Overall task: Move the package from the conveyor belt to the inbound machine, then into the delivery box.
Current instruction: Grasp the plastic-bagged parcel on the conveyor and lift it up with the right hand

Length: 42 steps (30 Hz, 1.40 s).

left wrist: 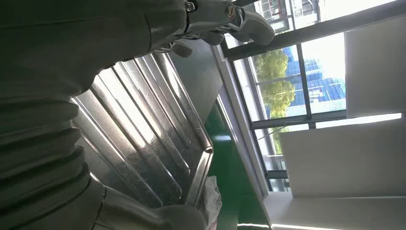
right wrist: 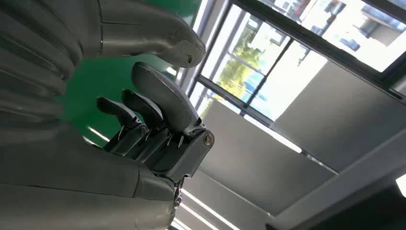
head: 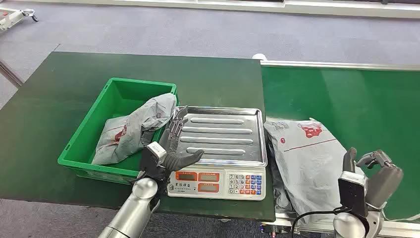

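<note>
On the dark green desk [head: 74, 99], a scale with a ribbed steel pan [head: 223, 134] sits between a green bin [head: 94, 134] and the conveyor belt [head: 346, 94]. Left hand [head: 173, 144] lies over the pan's near left corner, fingers spread and apart, thumb stretched across the pan's front edge, nothing held. Left wrist view: the pan's ribs [left wrist: 143, 134] run close under the fingers [left wrist: 249, 21]. Two grey packages in the bin: one [head: 153, 116] drapes over the bin's right wall just beside the left hand, the other [head: 111, 139] lies lower inside. A third grey package [head: 307, 158], with red print, lies on the near end of the belt, just right of the scale. Right hand [head: 371, 178] hovers at that package's near right edge, fingers curled in, holding nothing; whether it touches the package cannot be told. Right wrist view: curled dark fingers [right wrist: 143, 115] against green belt. Scale's keypad and displays [head: 215, 183] face the robot.
</note>
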{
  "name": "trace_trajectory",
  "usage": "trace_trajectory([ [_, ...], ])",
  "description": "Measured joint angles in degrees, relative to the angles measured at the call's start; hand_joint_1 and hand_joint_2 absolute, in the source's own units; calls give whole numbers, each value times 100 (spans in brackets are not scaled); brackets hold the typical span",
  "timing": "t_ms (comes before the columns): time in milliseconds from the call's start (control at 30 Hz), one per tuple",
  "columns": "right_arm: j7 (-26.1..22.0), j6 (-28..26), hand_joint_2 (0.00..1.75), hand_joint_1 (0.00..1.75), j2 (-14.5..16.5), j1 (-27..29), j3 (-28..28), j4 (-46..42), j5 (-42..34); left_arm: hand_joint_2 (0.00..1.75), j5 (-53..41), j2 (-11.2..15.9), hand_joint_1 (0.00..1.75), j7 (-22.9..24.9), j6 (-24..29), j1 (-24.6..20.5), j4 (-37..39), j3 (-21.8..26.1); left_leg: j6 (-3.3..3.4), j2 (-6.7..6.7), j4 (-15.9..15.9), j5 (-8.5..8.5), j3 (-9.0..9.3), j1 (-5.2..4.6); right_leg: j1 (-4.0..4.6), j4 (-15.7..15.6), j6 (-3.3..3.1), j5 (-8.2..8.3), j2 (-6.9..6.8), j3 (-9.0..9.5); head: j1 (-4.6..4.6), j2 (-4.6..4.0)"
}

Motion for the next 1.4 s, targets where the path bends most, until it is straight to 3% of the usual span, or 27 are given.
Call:
trace_trajectory([
  [233,-108,-311,175,175,7,91,30,-220,193,175,131,-38,0,0,-33,53,-20,4,1,-1,0,-1,-3,0,0,0,0,0,-1,1,0,0],
  [400,-21,-289,175,175,1,-33,339,-396,1078,175,222,-85,0,0,-12,160,-179,17,1,2,-2,-1,-19,0,0,1,0,1,0,2,0,0],
  [433,132,-235,131,173,-7,-172,469,-352,1449,175,214,-94,0,0,17,167,-186,17,1,10,-3,-1,-18,0,0,1,-1,3,5,-1,-1,0],
  [467,336,-165,131,129,-21,-349,620,-268,1831,175,202,-107,0,0,50,171,-188,17,0,20,-3,0,-16,0,1,1,-3,6,13,-4,-1,0],
  [533,758,-4,44,42,-54,-709,892,-36,2428,175,185,-138,0,1,102,172,-187,17,1,33,-3,5,0,1,1,1,-4,13,22,-7,-1,0],
  [567,954,90,44,0,-66,-861,989,96,2616,175,182,-150,0,2,116,174,-188,17,1,31,-3,8,-1,0,1,1,-4,15,20,-5,-1,0],
  [600,1186,214,0,0,-77,-1005,1061,251,2765,175,182,-157,0,1,125,178,-188,17,1,26,-3,11,-1,1,1,1,-3,16,16,-3,-1,0],
  [733,2555,730,0,0,-233,-1572,1139,1110,3192,175,185,-159,0,0,108,219,-188,17,0,18,0,14,-1,0,0,1,-1,18,11,-2,0,0],
  [800,3004,753,0,0,-401,-1771,1081,1635,3218,175,178,-158,0,0,82,244,-188,17,0,7,3,14,-4,-1,-1,1,0,18,3,-1,0,0],
  [1067,3513,745,0,0,-801,-1927,689,2801,3110,175,111,-159,0,0,19,249,-152,17,2,-4,5,8,-12,-2,-2,0,4,12,-2,-8,-1,0],
  [1300,4460,1607,0,0,-888,-1941,458,3001,3745,175,36,-156,0,0,12,193,-125,17,1,-2,3,10,-12,0,1,1,3,11,-1,-9,0,0],
  [1400,4570,2094,0,0,-902,-1977,433,3053,3922,175,-7,-149,0,0,19,128,-96,17,0,-2,3,11,-12,0,0,1,3,11,-1,-8,0,0],
])
